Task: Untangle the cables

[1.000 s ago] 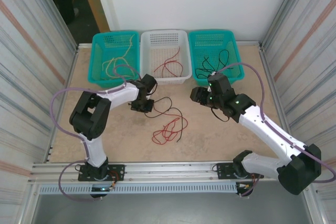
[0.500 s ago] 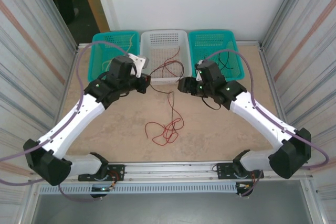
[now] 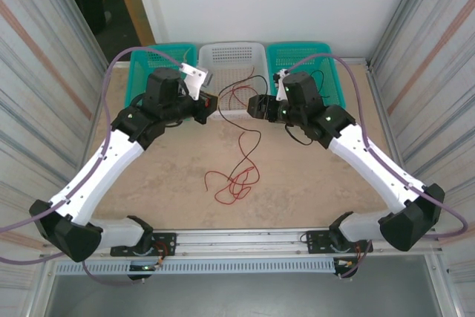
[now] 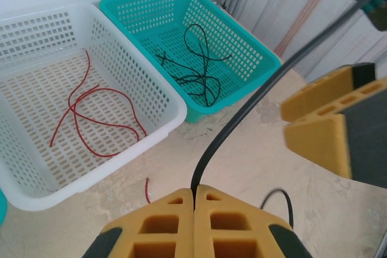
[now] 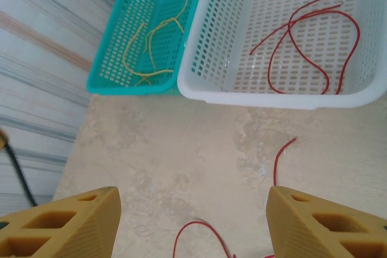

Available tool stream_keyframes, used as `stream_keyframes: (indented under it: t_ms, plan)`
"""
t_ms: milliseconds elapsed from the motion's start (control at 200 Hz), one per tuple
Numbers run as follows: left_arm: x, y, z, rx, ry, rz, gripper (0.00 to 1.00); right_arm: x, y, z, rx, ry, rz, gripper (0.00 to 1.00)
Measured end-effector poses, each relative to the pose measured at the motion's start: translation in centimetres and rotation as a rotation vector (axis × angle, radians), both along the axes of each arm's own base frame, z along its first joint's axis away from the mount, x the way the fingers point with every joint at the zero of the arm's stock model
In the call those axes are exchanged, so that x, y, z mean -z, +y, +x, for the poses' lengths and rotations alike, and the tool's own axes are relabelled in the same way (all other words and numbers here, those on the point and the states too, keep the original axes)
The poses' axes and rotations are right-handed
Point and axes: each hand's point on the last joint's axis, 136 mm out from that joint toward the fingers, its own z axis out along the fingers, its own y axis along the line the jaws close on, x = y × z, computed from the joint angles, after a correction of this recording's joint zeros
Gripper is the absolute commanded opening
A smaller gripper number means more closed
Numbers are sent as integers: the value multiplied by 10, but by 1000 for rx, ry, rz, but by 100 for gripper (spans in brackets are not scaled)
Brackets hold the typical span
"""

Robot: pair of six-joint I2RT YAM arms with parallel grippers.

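The left claw is pressed together on a black cable running up ahead of it; the right claw is spread wide over the table; a red cable lies below between its fingers, short of the white basket ahead.

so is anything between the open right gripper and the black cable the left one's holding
Nothing visible. The black cable rises from the shut left gripper and runs close past the open right gripper, with only air between.
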Motion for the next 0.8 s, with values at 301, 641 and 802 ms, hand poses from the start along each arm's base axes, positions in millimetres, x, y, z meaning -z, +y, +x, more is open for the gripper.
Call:
stream_keyframes:
  t_ms: [301,641,802]
  plan:
    - [4,2,10,-10,9,-8,0,-59,-20,-27,-4,-138,96,72]
    - [-1,-5,6,35,5,-36,0,-82,-13,-16,-29,-182,115,60]
    - [-5,-7,3,52,-2,-49,0,-73,-8,-9,-34,-167,91,28]
